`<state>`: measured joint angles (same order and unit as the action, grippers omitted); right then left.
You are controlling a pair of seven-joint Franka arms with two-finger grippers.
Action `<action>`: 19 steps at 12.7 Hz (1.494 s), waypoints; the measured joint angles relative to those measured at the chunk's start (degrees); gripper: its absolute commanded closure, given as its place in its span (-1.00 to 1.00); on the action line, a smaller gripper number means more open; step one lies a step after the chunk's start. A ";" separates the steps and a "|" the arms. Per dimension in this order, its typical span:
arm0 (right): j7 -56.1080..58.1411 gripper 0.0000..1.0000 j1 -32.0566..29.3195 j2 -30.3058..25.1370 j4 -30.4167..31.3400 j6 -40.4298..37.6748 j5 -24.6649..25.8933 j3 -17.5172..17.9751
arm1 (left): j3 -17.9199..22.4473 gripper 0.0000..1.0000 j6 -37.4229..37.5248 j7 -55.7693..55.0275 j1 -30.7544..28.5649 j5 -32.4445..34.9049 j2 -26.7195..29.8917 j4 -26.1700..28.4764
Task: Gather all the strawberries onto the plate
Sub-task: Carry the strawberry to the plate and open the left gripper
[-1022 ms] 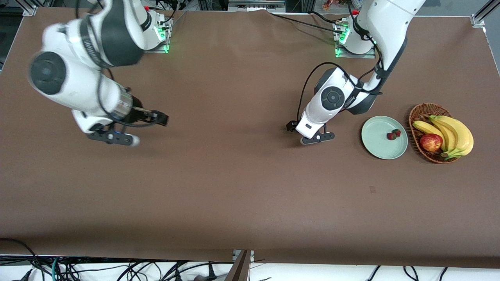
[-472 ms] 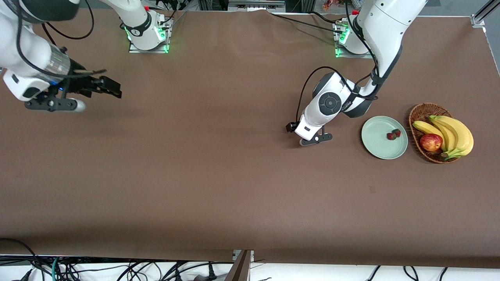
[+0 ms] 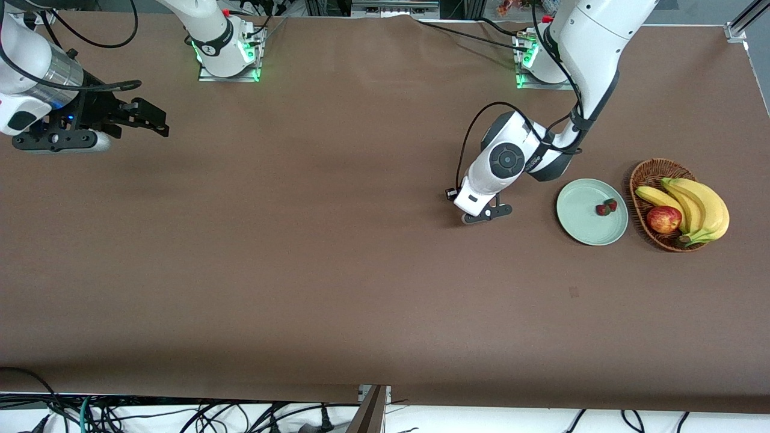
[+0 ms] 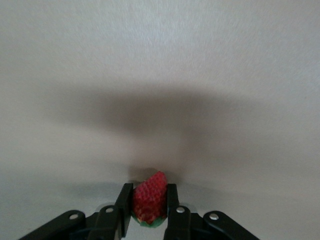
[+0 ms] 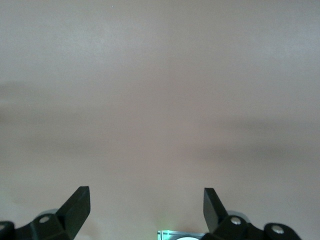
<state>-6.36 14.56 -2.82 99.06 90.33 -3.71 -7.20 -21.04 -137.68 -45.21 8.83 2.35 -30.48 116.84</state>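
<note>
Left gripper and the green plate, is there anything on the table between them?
No. In the front view only bare brown table separates the left gripper, shut on a strawberry, from the plate.

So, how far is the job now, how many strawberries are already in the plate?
Two strawberries already lie in the plate. The third strawberry is in hand: the left gripper is shut on it, low over the table beside the plate. Left to do: carry it over and drop it in. The right gripper waits open at its end of the table.
</note>
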 measured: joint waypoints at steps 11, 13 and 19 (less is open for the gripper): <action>0.18 -1.00 -0.40 2.19 -5.43 -0.76 3.02 0.19 | 24.85 0.56 21.67 39.97 -2.10 -7.02 7.41 -7.60; 0.17 -1.00 -0.60 2.72 -5.45 -0.75 3.05 0.19 | 26.75 0.55 15.58 43.69 -2.26 -7.03 6.74 -3.45; 0.16 -1.00 -0.98 3.30 -5.53 -0.75 3.06 0.19 | 27.07 -1.00 9.65 47.39 -2.25 -7.03 4.58 1.18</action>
<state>-6.20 13.58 0.48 93.53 89.58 -0.65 -7.01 6.03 -128.03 2.18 6.58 -4.68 -25.90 118.02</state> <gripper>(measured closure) 0.000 0.577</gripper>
